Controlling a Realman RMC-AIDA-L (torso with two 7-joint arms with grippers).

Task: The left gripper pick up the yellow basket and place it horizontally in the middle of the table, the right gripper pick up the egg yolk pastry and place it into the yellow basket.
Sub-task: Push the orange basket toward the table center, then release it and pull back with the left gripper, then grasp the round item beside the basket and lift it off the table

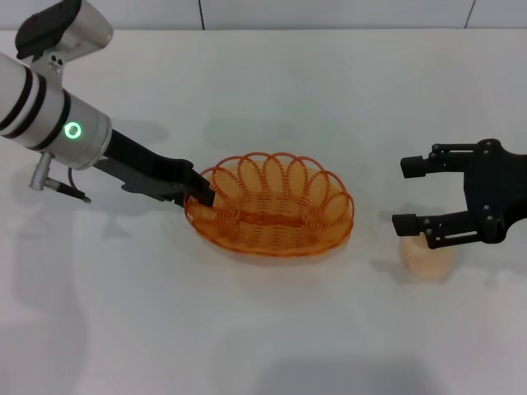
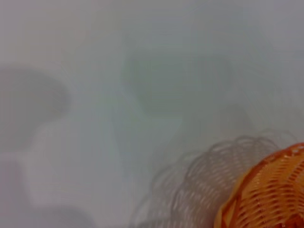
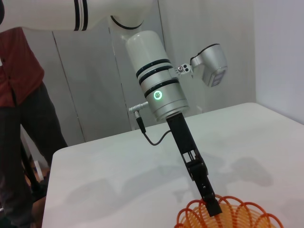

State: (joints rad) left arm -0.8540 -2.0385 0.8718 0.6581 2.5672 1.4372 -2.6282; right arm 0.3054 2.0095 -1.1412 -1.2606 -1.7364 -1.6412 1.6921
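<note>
The yellow basket (image 1: pixel 272 206) lies lengthwise across the middle of the white table; I cannot tell whether it rests on the table or hangs just above it. My left gripper (image 1: pixel 200 192) is opening at the basket's left rim, as the right wrist view also shows (image 3: pixel 212 205). A piece of the basket shows in the left wrist view (image 2: pixel 270 194). The egg yolk pastry (image 1: pixel 428 258) sits on the table to the right of the basket. My right gripper (image 1: pixel 410 194) is open and empty, just above and behind the pastry, its nearer finger overlapping the pastry's top.
A person in a red shirt (image 3: pixel 19 90) stands beyond the table's far left edge (image 3: pixel 52 159). A wall runs along the table's back edge (image 1: pixel 263 30). Bare table lies in front of the basket and pastry.
</note>
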